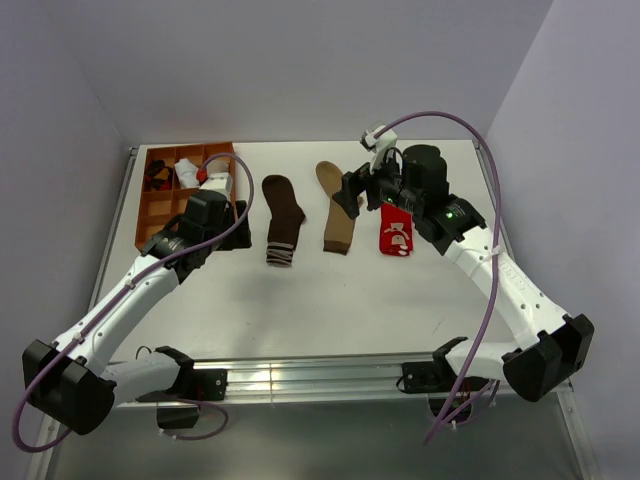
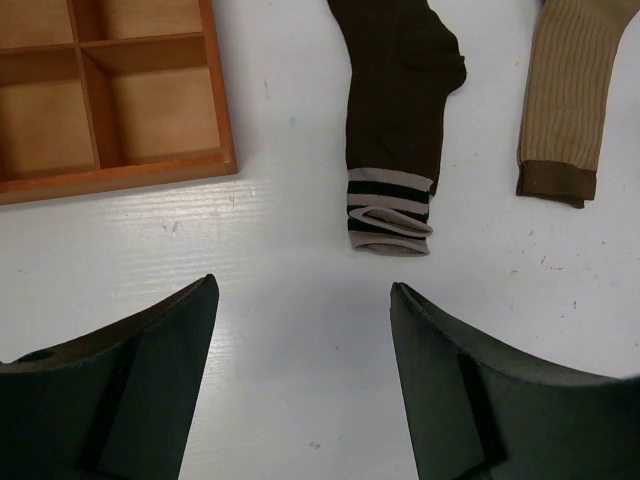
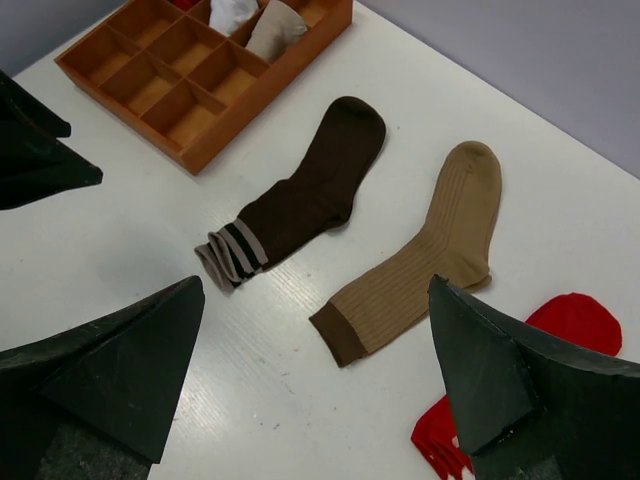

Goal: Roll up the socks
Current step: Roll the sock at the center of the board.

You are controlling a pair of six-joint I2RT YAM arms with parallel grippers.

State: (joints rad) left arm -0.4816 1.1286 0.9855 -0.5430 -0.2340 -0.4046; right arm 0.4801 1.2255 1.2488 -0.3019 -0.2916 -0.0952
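1. Both grippers are spread wide and hold nothing. The left gripper (image 2: 302, 290) is well above bare table, just short of the striped cuff. The right gripper (image 3: 315, 290) hangs higher, above the tan cuff and the red sock.
2. The socks lie flat in a row mid-table, apart from each other, cuffs toward the arms and toes away: dark brown sock (image 1: 283, 215) on the left, tan sock (image 1: 337, 210) in the middle, red sock (image 1: 397, 230) on the right. None is rolled, so the task looks to be at its start.
3. Likely first step is the brown cuff. It's rumpled, with one layer folded over, so pinch both layers low to the table. Roll tight toward the toe. The right arm could pin the toe against sliding.
4. The wooden tray (image 1: 150, 215) is far left. Its near compartments are empty. The far ones hold a white bundle (image 3: 232, 12), a beige bundle (image 3: 275, 28) and a dark bundle (image 1: 158, 178).
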